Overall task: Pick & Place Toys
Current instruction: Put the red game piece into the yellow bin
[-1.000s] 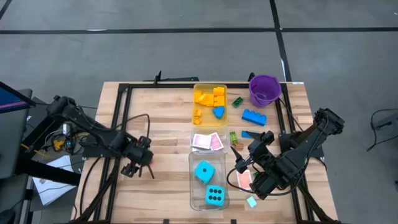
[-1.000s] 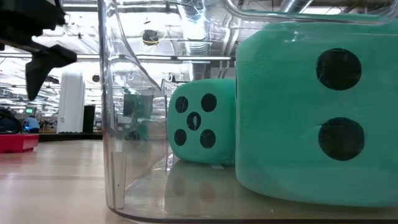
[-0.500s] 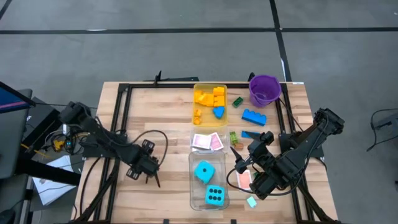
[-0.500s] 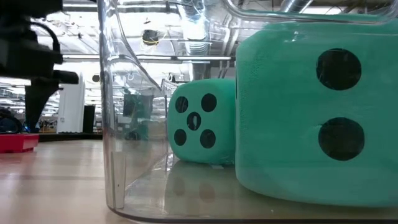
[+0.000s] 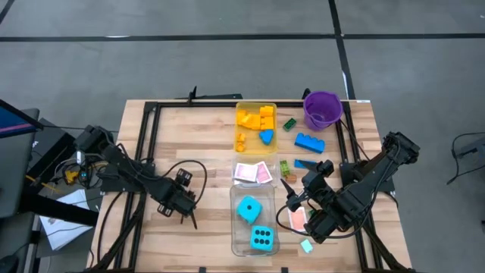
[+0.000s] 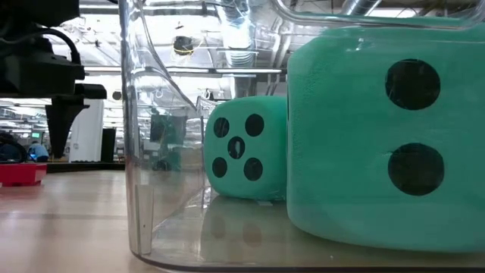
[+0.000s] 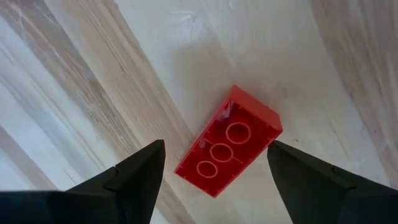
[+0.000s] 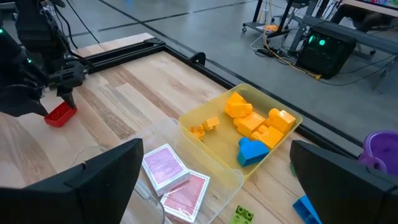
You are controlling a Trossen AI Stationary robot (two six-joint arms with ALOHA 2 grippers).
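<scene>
Red brick (image 7: 228,143) unmarked, centre frame, between spread left tool (image 7: 214,163) fingers | right tool (image 5: 292,199) lower right, grip state unclear

left claw (image 7: 211,168) astride red brick (image 7: 228,141) | bare wood around | clear tray (image 5: 254,220) beside

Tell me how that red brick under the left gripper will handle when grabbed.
The red brick looks like rigid, probably light plastic. Lying flat on the table, it shouldn't roll. Its smooth sides might slip or twist, since it sits diagonal between the left gripper's open fingers.
</scene>
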